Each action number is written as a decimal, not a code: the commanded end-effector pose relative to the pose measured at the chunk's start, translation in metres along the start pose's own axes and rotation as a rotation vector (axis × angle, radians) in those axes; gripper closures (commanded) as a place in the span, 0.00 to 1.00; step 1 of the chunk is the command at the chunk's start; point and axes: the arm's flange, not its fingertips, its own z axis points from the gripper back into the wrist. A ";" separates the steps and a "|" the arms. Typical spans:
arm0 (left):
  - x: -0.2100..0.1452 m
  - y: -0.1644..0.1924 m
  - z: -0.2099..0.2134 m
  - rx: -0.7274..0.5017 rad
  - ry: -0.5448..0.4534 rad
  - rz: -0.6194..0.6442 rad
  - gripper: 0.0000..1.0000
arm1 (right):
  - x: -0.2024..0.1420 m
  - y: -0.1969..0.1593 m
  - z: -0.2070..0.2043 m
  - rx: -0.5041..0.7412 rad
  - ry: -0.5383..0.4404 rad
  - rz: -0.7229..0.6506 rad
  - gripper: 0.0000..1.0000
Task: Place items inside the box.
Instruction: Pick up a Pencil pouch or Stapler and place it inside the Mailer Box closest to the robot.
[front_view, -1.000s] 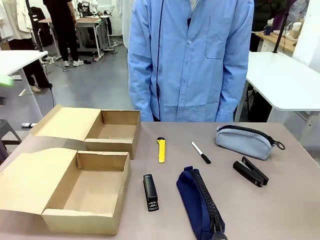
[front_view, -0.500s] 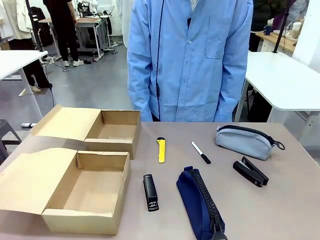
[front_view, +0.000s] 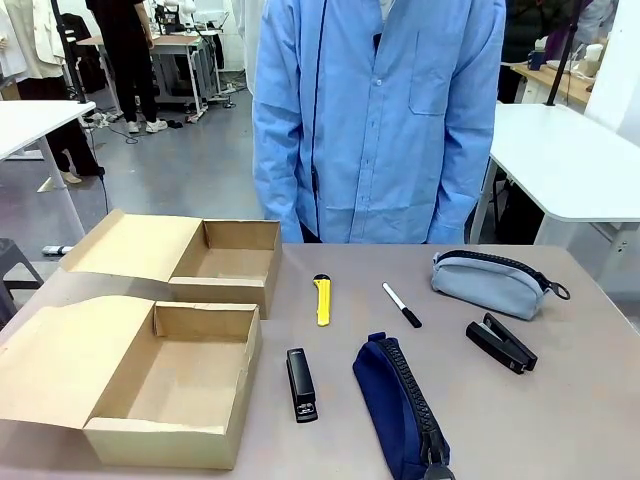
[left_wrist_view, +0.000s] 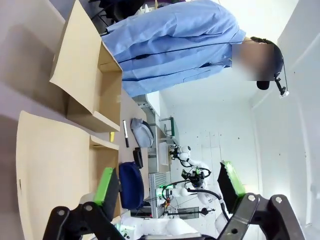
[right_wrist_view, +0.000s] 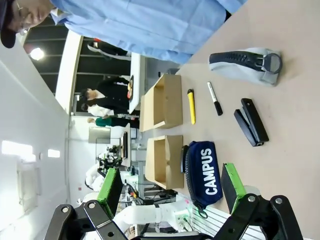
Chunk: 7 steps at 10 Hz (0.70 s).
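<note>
nothing's gone in yet as far as i can tell, the whole lot is lying out on the table (front_view: 580, 420). the near box (front_view: 250, 352) and the far box (front_view: 226, 292) both have lids flopped back and bare floors. in the right wrist view they're ahead of the right gripper (right_wrist_view: 170, 189), off toward its left finger. that gripper is spread wide with nothing between its pads. the left gripper (left_wrist_view: 167, 186) is the same, splayed and holding nothing.

the navy pouch (right_wrist_view: 202, 172) is the closest thing to the right gripper, just ahead of its right finger. the grey pouch (right_wrist_view: 245, 65) is well beyond that. the far stapler (right_wrist_view: 251, 121) lies between those two pouches, and the near stapler (front_view: 301, 384) sits just beside the near box. the yellow knife (right_wrist_view: 191, 106) and the marker (right_wrist_view: 214, 98) are further out, side by side but apart.

so basically the entire job is left. my guess is the first pick hasn't even begun.
</note>
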 end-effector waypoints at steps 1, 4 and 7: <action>0.000 0.002 -0.002 -0.015 -0.012 -0.025 0.00 | 0.003 -0.001 0.003 0.023 -0.018 0.032 0.00; 0.000 0.002 -0.002 -0.015 -0.012 -0.025 0.00 | -0.001 -0.001 0.004 0.004 -0.010 0.001 0.00; 0.000 0.002 -0.002 -0.015 -0.012 -0.025 0.00 | -0.019 0.043 -0.058 -0.115 0.194 0.289 0.00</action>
